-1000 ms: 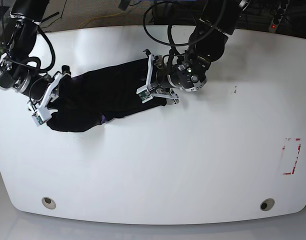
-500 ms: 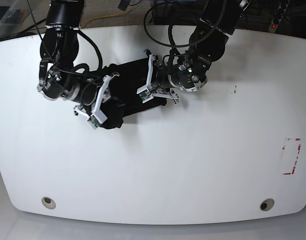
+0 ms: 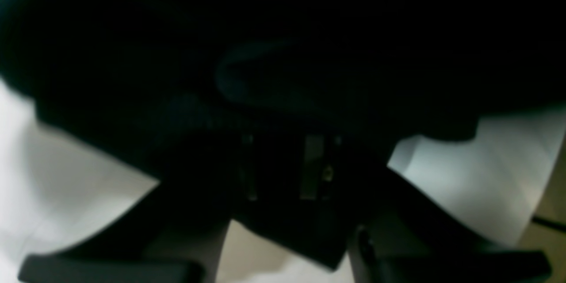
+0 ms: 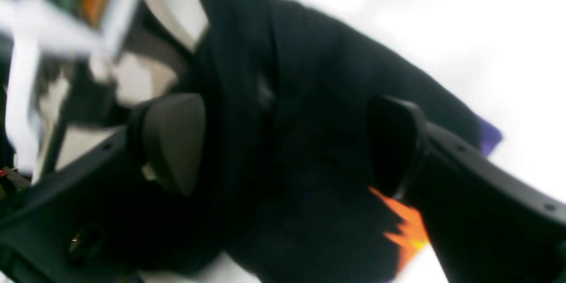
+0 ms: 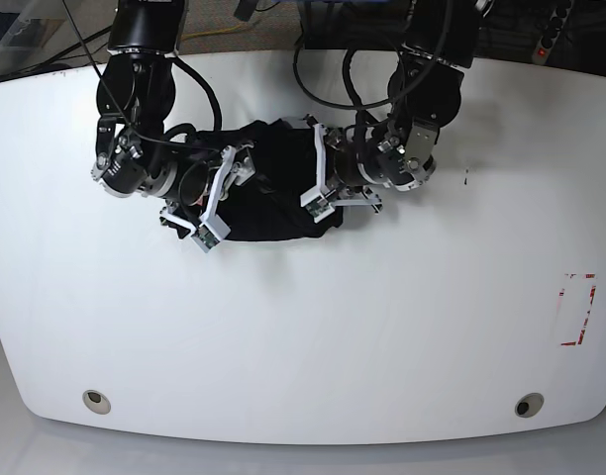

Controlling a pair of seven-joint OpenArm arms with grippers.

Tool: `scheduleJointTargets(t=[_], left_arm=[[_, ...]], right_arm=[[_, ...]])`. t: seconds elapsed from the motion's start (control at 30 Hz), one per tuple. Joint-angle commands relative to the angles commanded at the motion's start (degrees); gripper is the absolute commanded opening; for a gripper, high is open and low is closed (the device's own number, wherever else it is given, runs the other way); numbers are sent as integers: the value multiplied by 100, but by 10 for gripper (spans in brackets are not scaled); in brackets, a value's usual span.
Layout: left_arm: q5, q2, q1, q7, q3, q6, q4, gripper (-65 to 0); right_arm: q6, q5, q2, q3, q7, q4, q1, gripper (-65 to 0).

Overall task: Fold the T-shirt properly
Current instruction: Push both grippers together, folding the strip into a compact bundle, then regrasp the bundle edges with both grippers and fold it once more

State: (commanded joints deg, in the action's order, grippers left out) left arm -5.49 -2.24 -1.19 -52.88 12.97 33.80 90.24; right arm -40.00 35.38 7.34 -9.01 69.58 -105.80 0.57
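Note:
The black T-shirt (image 5: 268, 193) lies bunched into a short thick bundle on the white table (image 5: 333, 327), squeezed between my two grippers. At the bundle's left end is my right gripper (image 5: 219, 198). In the right wrist view its pads (image 4: 172, 141) stand wide apart, so the right gripper (image 4: 283, 141) is open, with the T-shirt (image 4: 309, 75) filling the gap and a purple patch (image 4: 488, 135) showing. My left gripper (image 5: 318, 173) is at the bundle's right end. In the dark left wrist view the left gripper (image 3: 283, 163) is drawn together on the T-shirt (image 3: 283, 31), tips buried in cloth.
A red-marked rectangle (image 5: 578, 309) is on the table near its right edge. Two round holes (image 5: 97, 401) (image 5: 528, 405) sit near the front edge. Cables and a power strip (image 5: 551, 30) lie behind the table. Bare tabletop fills the front and right.
My right gripper has swept from the table's far left toward the middle, dragging the shirt's left part over. The spread shirt is now a compact bundle. The left gripper shifted slightly right.

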Motion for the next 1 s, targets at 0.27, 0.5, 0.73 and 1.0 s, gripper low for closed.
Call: scheduleJointTargets(t=[0.27,0.5,0.73,1.0], left_arm=[[-1002,44,237,0,-1257,0,1275,-547],[-1495,738,457,0,-2338,0,1916,-547],[-1495,1565,615,0,-3270,0,1662,-547],[-1495,2180,677,0,-3763,0,1037,-547]], right_arm=[[0,325,9,0,9,-123,-158,-176],[0,545,-229,0,9,-123,-387,-176],[0,1582,-589,0,290,-360,-642,-174],[0,1793,-747,-325,352,-360,-967,-176]])
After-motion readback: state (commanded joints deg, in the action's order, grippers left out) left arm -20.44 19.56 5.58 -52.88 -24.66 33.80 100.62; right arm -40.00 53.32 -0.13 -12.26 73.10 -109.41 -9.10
